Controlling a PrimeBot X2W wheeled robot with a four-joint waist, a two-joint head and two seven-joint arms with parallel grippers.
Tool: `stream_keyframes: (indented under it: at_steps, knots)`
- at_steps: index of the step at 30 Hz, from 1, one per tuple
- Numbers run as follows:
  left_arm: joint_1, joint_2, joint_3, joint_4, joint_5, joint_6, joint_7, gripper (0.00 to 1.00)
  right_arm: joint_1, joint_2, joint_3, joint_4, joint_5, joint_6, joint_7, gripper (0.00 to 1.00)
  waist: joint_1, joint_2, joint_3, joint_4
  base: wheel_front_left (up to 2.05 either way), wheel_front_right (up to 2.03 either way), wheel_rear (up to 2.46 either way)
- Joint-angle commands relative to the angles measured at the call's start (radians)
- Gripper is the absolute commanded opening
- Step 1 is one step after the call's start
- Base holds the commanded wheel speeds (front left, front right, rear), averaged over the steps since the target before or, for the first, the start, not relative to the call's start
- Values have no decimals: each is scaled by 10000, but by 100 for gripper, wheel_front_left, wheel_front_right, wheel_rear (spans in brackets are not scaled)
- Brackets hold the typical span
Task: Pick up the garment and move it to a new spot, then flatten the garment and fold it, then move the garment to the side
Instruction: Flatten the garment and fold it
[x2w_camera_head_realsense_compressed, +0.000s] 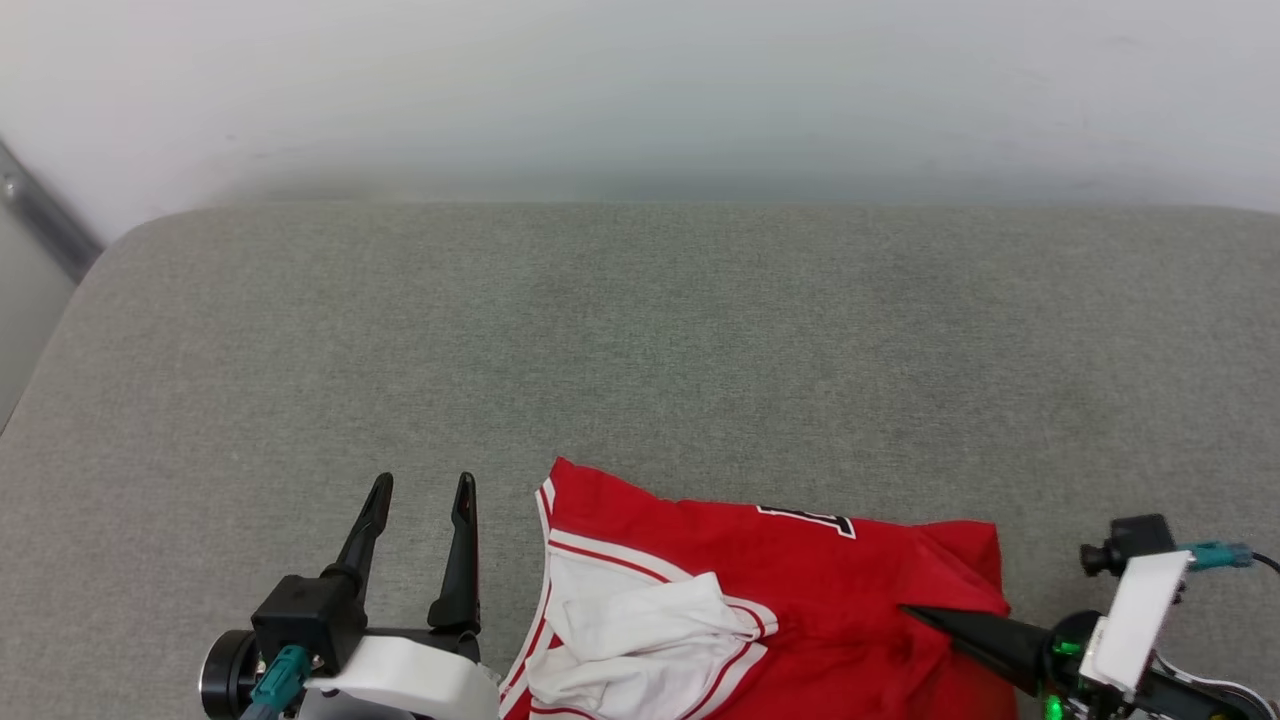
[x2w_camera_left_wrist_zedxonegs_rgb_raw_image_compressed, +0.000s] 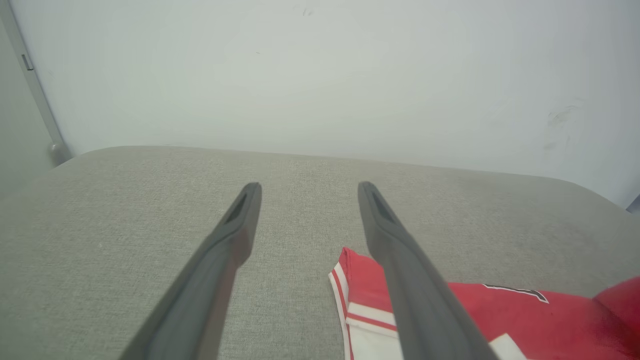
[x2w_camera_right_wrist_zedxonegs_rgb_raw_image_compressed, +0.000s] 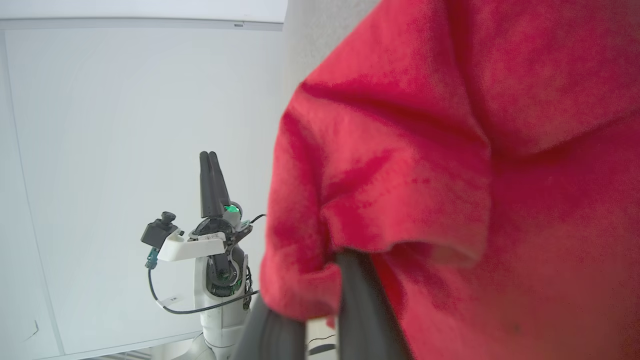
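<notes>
Right gripper (x2w_camera_head_realsense_compressed: 910, 610): low at the right, fingers pressed together and pinching a red fold of the garment (x2w_camera_head_realsense_compressed: 800, 570); in the right wrist view the cloth (x2w_camera_right_wrist_zedxonegs_rgb_raw_image_compressed: 450, 150) drapes over both fingers (x2w_camera_right_wrist_zedxonegs_rgb_raw_image_compressed: 365, 300).
Left gripper (x2w_camera_head_realsense_compressed: 422, 485): fingers spread, nothing between them, just left of the garment's striped edge and not touching it.
Garment: red shirt, crumpled white sleeve on top, lying at the near edge of the cushion (x2w_camera_head_realsense_compressed: 640, 330).
Cushion: grey woven cloth, rounded corners.
Wall (x2w_camera_head_realsense_compressed: 640, 90): plain white, behind the cushion; a metal strip (x2w_camera_head_realsense_compressed: 40, 220) at the far left.
</notes>
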Motion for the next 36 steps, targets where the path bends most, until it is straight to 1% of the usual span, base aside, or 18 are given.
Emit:
stream_keyframes:
  at_steps: [1,4,8,9,10,14,15,17,23,24,25,26,29,32,36]
  knots:
    - [-36,0,-1,12,59,-12,-54,100,-126,28,139,89,130,-4,-69,0,0,0,4,131,0,0,0]
    - [-92,-40,-50,35,57,-37,-54,100,-397,30,1000,438,733,-2,-288,0,0,0,40,384,0,0,0]
    - [-168,-114,-127,83,37,-89,-50,100,-853,29,2236,809,1511,-2,-874,0,0,0,142,719,0,0,0]
    - [-201,-139,-147,99,29,-99,-50,100,-992,30,2582,895,1718,-2,-1060,0,0,0,170,789,0,0,0]
    - [-264,-185,-163,130,17,-109,-52,100,-1294,28,3255,1032,2095,-2,-1485,0,0,0,241,918,0,0,0]
    - [-432,-296,-234,209,33,-220,-56,100,-1941,21,4605,1248,2774,-2,-2383,0,0,0,465,1149,0,0,0]
    - [-432,-296,-234,209,33,-220,-56,100,-1941,21,4605,1248,2774,-2,-2383,0,0,0,465,1149,0,0,0]
    - [-539,-357,-256,230,68,-280,-59,100,-2212,21,5203,1370,2827,-2,-2810,0,0,0,625,1238,0,0,0]
    - [-803,-607,-223,342,91,-455,-66,100,-2817,22,6598,2096,2381,-2,-3895,0,0,0,1163,1367,0,0,0]
    - [-833,-646,-205,367,114,-476,-67,100,-2881,10,6774,2221,2357,-2,-4069,20,0,0,1236,1369,0,0,0]
    - [-860,-695,-185,389,133,-524,-67,100,-2931,19,6969,2341,2280,-2,-4210,44,0,0,1291,1368,0,0,0]
    - [-879,-729,-166,421,157,-546,-66,100,-2993,20,7123,2474,2173,-2,-4412,100,0,0,1338,1354,0,0,0]
    - [-925,-853,-95,486,223,-631,-67,100,-3173,8,7508,2787,2022,-2,-4895,100,0,0,1404,1301,0,0,0]
    - [-955,-916,-14,562,282,-698,-67,100,-3427,2,7812,2861,1638,-2,-5280,100,0,0,1394,1187,0,0,0]
    - [-917,-948,77,633,383,-768,-59,100,-3751,-287,8438,2306,759,-2,-5621,100,0,0,1246,1002,0,0,0]
